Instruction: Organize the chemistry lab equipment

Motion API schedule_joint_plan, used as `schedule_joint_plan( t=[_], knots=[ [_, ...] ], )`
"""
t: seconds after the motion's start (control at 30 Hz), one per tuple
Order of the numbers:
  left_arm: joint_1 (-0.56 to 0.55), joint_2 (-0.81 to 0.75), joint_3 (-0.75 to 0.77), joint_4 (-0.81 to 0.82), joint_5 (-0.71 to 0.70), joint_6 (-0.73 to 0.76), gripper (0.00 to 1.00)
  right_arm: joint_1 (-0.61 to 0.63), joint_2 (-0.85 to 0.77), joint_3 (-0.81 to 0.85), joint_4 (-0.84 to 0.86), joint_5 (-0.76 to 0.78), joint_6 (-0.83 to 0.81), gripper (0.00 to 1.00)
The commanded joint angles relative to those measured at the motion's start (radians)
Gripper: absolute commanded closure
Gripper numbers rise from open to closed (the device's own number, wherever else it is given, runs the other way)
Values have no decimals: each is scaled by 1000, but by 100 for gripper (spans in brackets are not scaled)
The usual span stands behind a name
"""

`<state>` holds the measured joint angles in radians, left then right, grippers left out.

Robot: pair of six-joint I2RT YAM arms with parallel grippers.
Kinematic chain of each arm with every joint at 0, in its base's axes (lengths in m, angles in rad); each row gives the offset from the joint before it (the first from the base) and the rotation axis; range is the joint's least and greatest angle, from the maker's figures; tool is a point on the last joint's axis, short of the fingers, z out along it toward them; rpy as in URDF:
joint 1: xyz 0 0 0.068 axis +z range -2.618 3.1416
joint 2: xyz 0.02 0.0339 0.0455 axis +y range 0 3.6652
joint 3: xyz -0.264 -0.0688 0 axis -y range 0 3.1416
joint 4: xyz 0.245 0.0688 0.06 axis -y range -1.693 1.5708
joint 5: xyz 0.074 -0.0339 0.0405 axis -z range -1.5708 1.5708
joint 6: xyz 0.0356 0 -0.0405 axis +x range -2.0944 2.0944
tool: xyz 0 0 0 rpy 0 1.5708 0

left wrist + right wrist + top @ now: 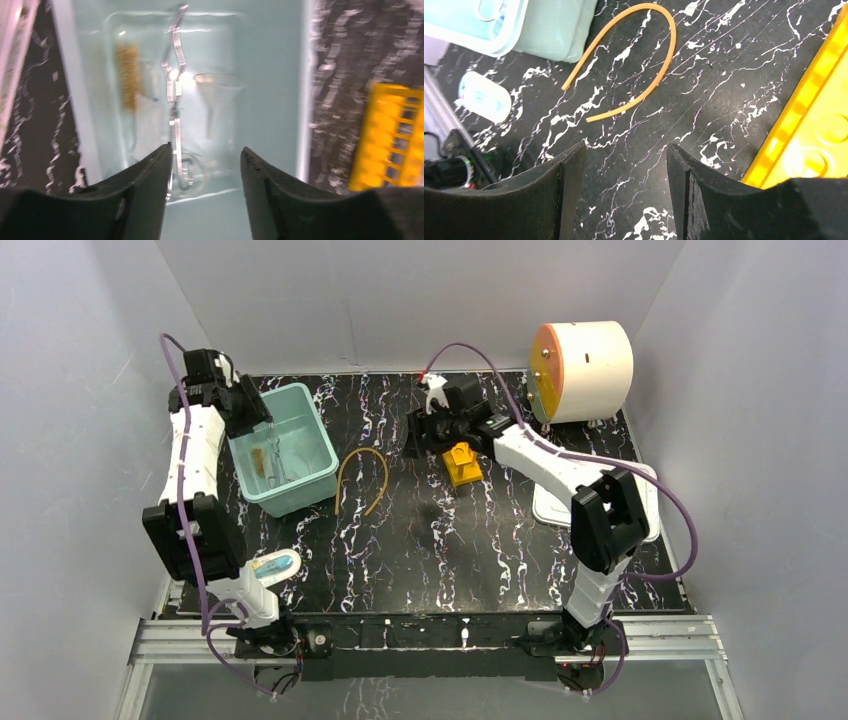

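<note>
1. Closest to the arm bases, a small pale oval item [277,565] lies on the black marbled table [450,560], just beside the left arm; I cannot tell what it is.
2. A little further, on the right side, a white tray [556,508] lies partly under the right arm.
3. Near the middle, the amber rubber tube [362,480] lies on the table in an open arch, close beside the bin on the left.
4. Beyond it, the yellow rack with round holes [462,462] stands on the table. My right gripper [624,147] hangs just beside it, over bare table, with its jaws wide and nothing between them.
5. On the left, a teal bin [315,475] stands on the table. Inside it I see the clear funnel [217,95], metal tongs [175,95] and a brush with brown bristles [129,75], lying side by side on the bottom.
6. My left gripper [205,150] hangs over this bin. Its jaws are moderately apart and hold nothing; the tongs lie below them.
7. Farthest, in the right back corner, a white cylinder with an orange face [580,370] rests on its side.
</note>
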<state>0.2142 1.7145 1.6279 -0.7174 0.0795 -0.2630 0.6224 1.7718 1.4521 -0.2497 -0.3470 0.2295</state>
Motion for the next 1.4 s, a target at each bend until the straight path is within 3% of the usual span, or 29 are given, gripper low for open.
schedule_joint_plan(
  t=[0.0, 0.07, 0.17, 0.5, 0.77, 1.03, 1.37],
  knots=[
    [-1, -146, 7, 72, 246, -60, 43, 87, 61, 111, -60, 213, -3, 32],
    [-4, -172, -28, 123, 293, -80, 29, 117, 105, 148, -89, 308, 19, 32],
    [-13, -172, -27, 134, 325, -99, 23, 149, 189, 211, -135, 412, 45, 32],
    [-120, -231, -21, 191, 500, -152, 16, 192, 414, 445, -293, 534, 119, 32],
    [-193, -277, -56, 219, 590, -110, 15, 202, 624, 739, -496, 546, 160, 32],
    [-237, -327, -69, 184, 476, -106, 15, 227, 797, 995, -613, 590, 171, 35],
    [-259, -329, -41, 137, 383, -88, 15, 255, 908, 1121, -704, 686, 144, 57]
  ],
)
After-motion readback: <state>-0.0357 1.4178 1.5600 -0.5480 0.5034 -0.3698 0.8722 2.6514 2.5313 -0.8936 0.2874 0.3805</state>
